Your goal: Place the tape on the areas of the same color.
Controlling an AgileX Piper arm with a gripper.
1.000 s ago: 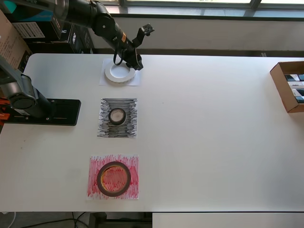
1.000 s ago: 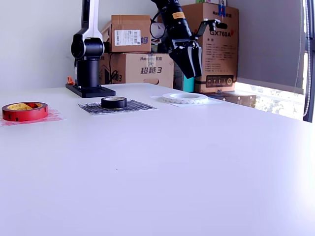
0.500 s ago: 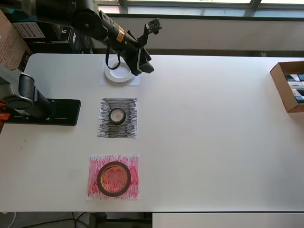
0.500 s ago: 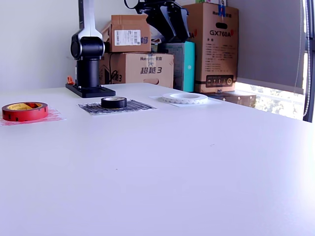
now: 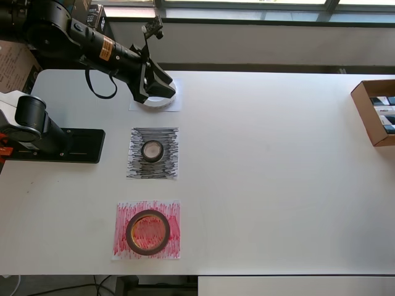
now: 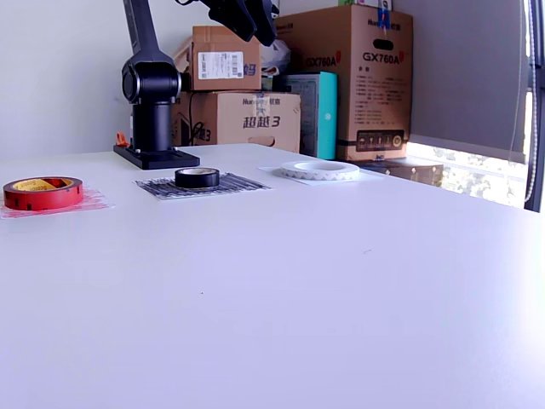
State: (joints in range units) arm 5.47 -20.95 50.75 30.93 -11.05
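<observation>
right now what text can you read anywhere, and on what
"GX760A": tall brown box, printed twice on its faces.
"超越3": lower brown box; the word before it is too blurred.
White label on the upper box: too small to read.
Tape rolls and paper sheets: no text visible.

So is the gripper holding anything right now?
No. The gripper is empty, raised above the table; the flat white tape ring lies on its white paper sheet.
</observation>
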